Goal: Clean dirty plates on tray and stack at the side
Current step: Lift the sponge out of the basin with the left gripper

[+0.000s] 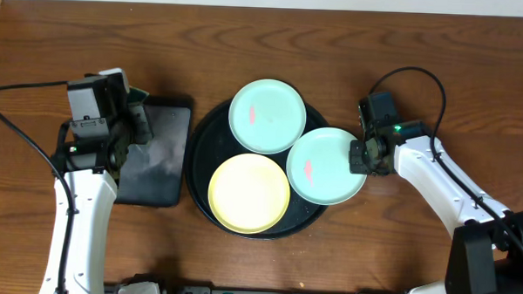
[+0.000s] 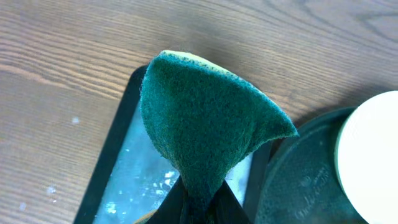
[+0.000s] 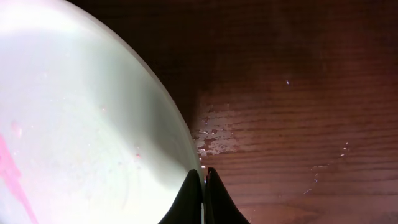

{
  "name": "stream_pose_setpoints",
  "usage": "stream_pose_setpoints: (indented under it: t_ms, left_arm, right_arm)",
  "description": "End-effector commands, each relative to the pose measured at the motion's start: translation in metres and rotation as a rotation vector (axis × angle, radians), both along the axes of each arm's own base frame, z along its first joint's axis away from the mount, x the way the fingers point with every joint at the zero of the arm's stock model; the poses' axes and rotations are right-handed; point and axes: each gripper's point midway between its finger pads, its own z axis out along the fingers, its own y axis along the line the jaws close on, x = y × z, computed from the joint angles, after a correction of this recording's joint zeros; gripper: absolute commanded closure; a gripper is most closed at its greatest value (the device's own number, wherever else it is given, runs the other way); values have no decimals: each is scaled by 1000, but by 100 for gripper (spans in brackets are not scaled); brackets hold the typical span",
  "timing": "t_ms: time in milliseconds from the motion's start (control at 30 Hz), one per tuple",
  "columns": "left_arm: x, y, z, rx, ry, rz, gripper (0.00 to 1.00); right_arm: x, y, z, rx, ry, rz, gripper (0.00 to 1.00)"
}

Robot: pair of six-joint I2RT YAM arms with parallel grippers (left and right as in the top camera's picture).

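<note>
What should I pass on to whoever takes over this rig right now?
Left gripper: shut on the green scouring sponge, over the rectangular tray.
Right gripper: shut on the rim of the right aqua plate.
Plates: all three on the round black tray; the right aqua one overhangs its rim, beside the top aqua plate and yellow plate.
Done: nothing stacked.
To do: both aqua plates carry pink smears; wipe, then stack at the side.
</note>
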Motion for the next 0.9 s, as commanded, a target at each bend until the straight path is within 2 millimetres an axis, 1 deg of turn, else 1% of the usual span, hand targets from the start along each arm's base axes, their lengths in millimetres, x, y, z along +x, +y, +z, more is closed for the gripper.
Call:
stream_pose_setpoints:
  t_ms: [0, 100, 133, 200, 233, 300, 333, 367, 467, 533, 633, 767, 800, 867]
  left_arm:
    - [5, -8, 23, 10, -73, -49, 93]
    - [12, 20, 34, 103, -119, 88, 93]
    - [12, 23, 36, 99, -127, 116, 92]
    - [11, 22, 33, 93, -118, 121, 93]
    - [11, 22, 28, 80, -106, 132, 93]
    - [10, 21, 19, 7, -93, 196, 93]
    - [10, 17, 16, -33, -89, 210, 93]
    - [11, 15, 13, -40, -84, 202, 93]
    - [15, 21, 7, -15, -79, 225, 93]
    - [18, 17, 4, -26, -76, 202, 93]
    - [18, 10, 0, -15, -55, 130, 93]
    - [24, 0, 5, 61, -67, 52, 93]
    - [25, 2, 11, 114, -71, 70, 93]
    - [25, 3, 17, 159, -73, 85, 93]
  right_arm:
    - [1, -1, 5, -11, -21, 0, 99]
    - [1, -1, 5, -11, -22, 0, 99]
    - [1, -1, 5, -11, -21, 0, 99]
    - [0, -1, 5, -12, -18, 0, 99]
    - [0, -1, 5, -12, -17, 0, 99]
    - [0, -1, 5, -12, -18, 0, 99]
    - [0, -1, 5, -12, -18, 0, 99]
    - [0, -1, 5, -12, -18, 0, 99]
    - [1, -1, 5, -12, -18, 0, 99]
    - [0, -1, 5, -12, -16, 0, 99]
    - [-3, -2, 4, -17, -2, 0, 99]
    - [-4, -2, 4, -18, 3, 0, 99]
    - [-4, -2, 4, -17, 0, 0, 99]
    - [-3, -2, 4, -15, -4, -1, 99]
